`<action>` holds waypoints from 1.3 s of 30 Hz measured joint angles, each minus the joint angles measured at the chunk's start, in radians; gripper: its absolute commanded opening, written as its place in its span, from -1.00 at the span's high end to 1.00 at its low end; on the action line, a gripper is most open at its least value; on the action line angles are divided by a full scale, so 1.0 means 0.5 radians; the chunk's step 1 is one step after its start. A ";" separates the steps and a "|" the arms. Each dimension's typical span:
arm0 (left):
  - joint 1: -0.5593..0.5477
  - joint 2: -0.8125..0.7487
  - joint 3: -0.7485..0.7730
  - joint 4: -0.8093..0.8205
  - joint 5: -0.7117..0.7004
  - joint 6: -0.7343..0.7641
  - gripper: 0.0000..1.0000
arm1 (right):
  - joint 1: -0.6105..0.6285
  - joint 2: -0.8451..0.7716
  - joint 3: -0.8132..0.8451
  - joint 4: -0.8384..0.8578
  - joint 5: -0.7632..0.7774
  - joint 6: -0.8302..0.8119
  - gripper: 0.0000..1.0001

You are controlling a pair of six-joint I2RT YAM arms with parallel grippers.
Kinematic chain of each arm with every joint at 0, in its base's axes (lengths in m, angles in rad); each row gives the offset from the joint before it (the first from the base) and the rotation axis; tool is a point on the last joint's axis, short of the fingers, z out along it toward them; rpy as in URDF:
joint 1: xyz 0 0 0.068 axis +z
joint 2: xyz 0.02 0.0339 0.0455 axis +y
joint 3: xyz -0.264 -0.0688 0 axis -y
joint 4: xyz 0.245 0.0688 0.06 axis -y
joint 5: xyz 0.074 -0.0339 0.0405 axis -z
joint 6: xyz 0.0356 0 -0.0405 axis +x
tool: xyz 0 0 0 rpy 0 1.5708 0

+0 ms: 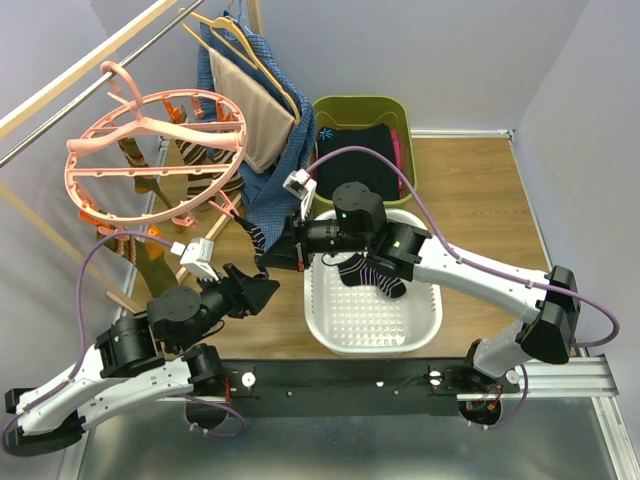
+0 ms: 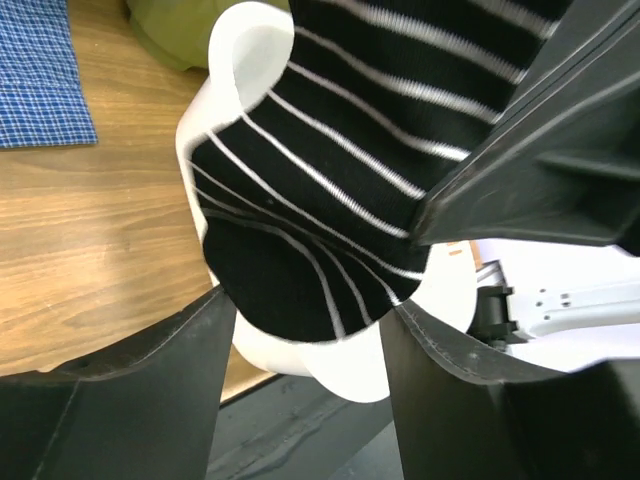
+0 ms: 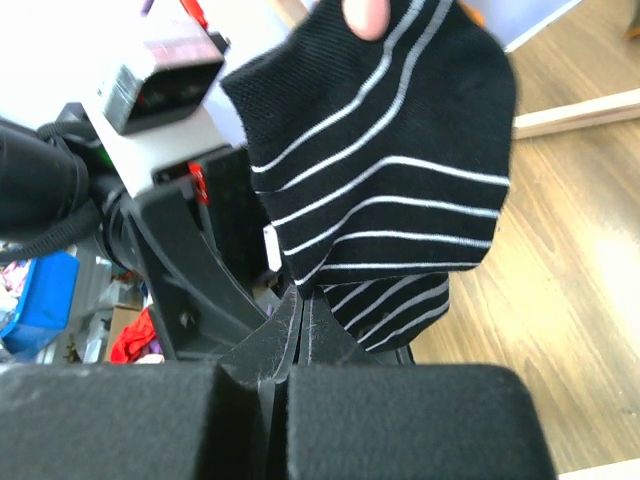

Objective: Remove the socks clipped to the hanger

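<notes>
The salmon-pink ring hanger (image 1: 150, 150) hangs from a rail at the upper left, with brown, olive and striped socks (image 1: 155, 255) dangling from its clips. My right gripper (image 1: 283, 252) reaches left and is shut on the lower edge of a black white-striped sock (image 3: 390, 170); a pink clip (image 3: 365, 15) shows at that sock's top edge. My left gripper (image 1: 262, 290) is open just below it, and its fingers (image 2: 200, 380) stand either side of the sock's toe (image 2: 300, 270) without touching it. A second black striped sock (image 1: 372, 272) lies in the white basket (image 1: 330, 330).
An olive bin (image 1: 362, 112) with dark clothing stands behind the basket. Blue checked and beige garments (image 1: 265, 120) hang on thin hangers beside the pink ring. A wooden rack leg (image 1: 130, 300) slants by my left arm. The walls close in on both sides.
</notes>
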 measured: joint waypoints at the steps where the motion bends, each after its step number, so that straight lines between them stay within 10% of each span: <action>1: 0.000 -0.019 0.000 -0.001 -0.001 -0.004 -0.51 | 0.001 0.000 -0.003 -0.009 -0.005 0.002 0.99; 7: 0.000 -0.056 0.000 -0.001 -0.001 -0.007 -0.34 | 0.021 0.000 -0.014 -0.024 -0.036 0.014 0.99; 17: 0.000 -0.060 0.001 0.079 -0.001 0.062 1.00 | 0.039 0.001 -0.014 -0.034 -0.043 0.018 0.95; 39: 0.000 -0.071 0.002 0.092 -0.003 0.079 1.00 | 0.053 0.327 0.770 -0.668 0.582 -0.575 -0.59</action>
